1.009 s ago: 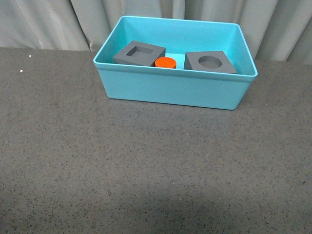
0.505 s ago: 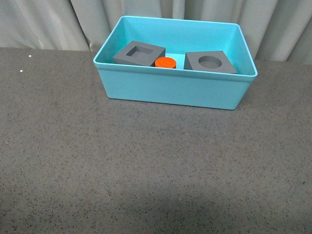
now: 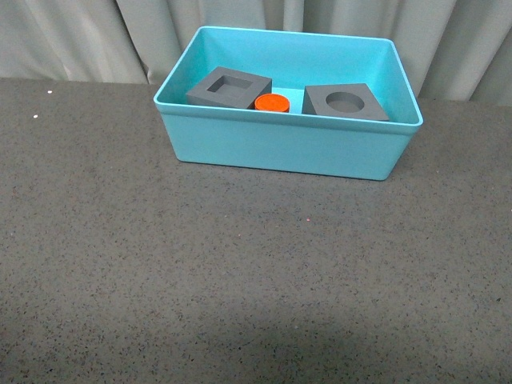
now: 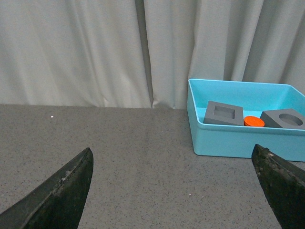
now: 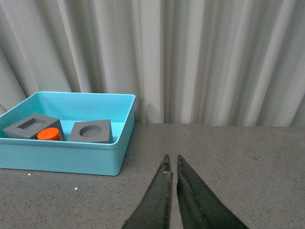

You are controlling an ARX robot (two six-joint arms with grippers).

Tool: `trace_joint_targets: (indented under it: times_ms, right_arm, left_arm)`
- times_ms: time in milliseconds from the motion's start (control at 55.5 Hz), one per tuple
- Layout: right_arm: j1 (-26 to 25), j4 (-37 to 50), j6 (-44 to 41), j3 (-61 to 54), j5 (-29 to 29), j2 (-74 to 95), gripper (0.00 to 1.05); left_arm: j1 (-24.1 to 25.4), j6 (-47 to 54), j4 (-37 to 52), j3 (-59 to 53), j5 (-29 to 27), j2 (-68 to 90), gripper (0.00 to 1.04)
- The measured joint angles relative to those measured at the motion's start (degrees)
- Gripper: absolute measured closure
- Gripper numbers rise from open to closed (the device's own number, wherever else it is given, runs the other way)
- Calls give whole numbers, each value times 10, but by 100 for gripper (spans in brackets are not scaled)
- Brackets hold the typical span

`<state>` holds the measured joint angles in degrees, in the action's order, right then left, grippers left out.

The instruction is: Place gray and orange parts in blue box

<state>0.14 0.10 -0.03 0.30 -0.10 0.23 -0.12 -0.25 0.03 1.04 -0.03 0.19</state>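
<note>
The blue box [image 3: 288,148] sits at the far side of the dark speckled tabletop [image 3: 240,280], close before the pale curtain [image 3: 72,36]. Inside it lie all three parts: the gray cube with the square recess [image 3: 229,88], tilted, the orange cylinder [image 3: 272,102] just beside it, and the gray cube with the round recess [image 3: 345,102] a little apart on the other side of the cylinder. All sit below the rolled rim.

The left tool [image 4: 174,191] has its fingers spread wide apart, with nothing between them; the box [image 4: 248,138] stands ahead of it and off toward one finger, with bare tabletop between. The right tool [image 5: 172,191] has its fingers nearly together, only a narrow slit between them, and grips nothing; the box [image 5: 66,157] lies ahead and well off to one side, its near corner and rim apart from the fingertips. Open tabletop runs ahead of both tools up to the curtain. Neither arm appears in the front view.
</note>
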Motion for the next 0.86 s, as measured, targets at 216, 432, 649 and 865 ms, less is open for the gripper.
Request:
trace_joint_targets:
  times_ms: [216, 432, 649, 865]
  right_arm:
    - [0, 0, 0, 0, 0, 0, 58]
    - [0, 0, 0, 0, 0, 0, 22]
    - [0, 0, 0, 0, 0, 0, 10]
    - [0, 0, 0, 0, 0, 0, 10]
  left_arm:
    - [0, 0, 0, 0, 0, 0, 7]
    - [0, 0, 0, 0, 0, 0, 7]
    - [0, 0, 0, 0, 0, 0, 7]
    - [0, 0, 0, 0, 0, 0, 7]
